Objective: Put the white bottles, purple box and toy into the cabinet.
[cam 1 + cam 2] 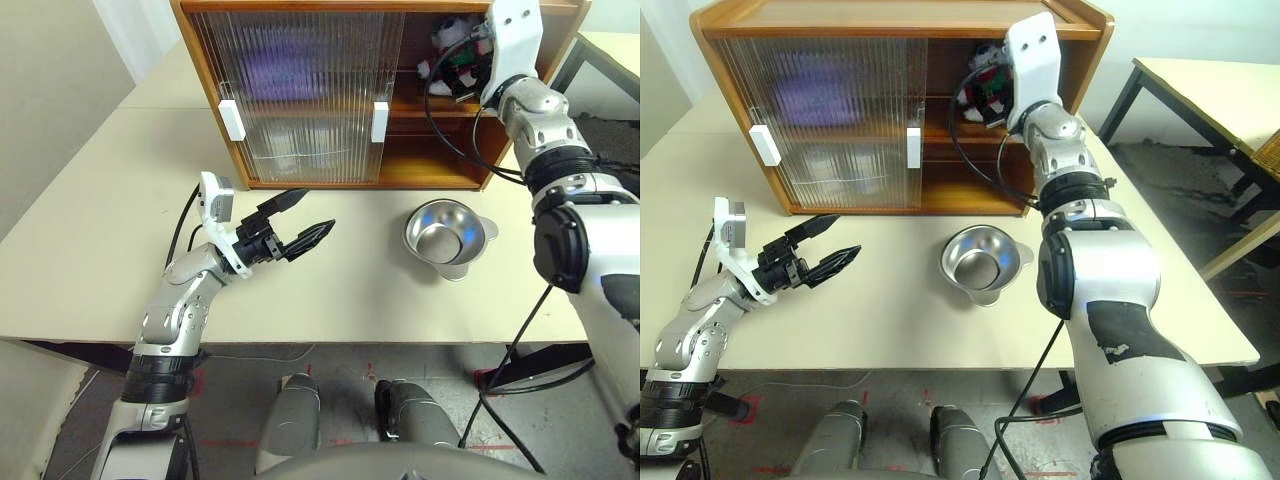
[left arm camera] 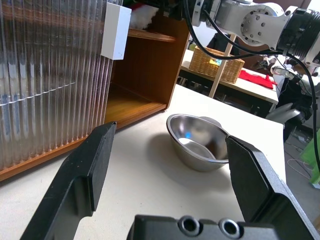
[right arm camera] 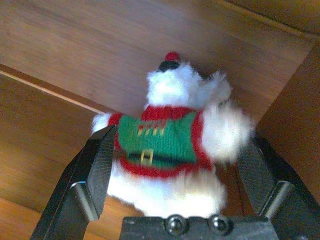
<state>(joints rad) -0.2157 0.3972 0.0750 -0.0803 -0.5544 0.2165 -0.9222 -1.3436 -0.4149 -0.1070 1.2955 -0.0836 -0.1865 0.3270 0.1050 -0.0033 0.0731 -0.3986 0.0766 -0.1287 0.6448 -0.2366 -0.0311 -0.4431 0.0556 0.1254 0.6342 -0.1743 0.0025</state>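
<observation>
Nearest, the robot's left black two-fingered gripper [image 1: 300, 222] hovers over the pale tabletop [image 1: 100, 250], fingers spread wide and holding nothing, pointing toward the shiny round steel bowl [image 1: 447, 236] on the right side of the table.

Farther back, the right black two-fingered gripper [image 3: 175, 165] reaches into the open right side of the large orange-brown wooden cabinet [image 1: 440, 170], at its upper shelf. Its fingers stand apart, and the small white plush bear toy [image 3: 172, 150] sits between them; the left finger [image 3: 97, 170] is at the toy's fur, while contact on the right side cannot be told.

The toy is fluffy white, wearing a green knitted garment edged in red with a yellow buckle, and a red tip on its head. Its long axis runs away from the gripper, head toward the cabinet's back wall.

The ribbed translucent sliding doors [image 1: 300, 90] with white rectangular handles [image 1: 232, 119] cover the cabinet's left side.
</observation>
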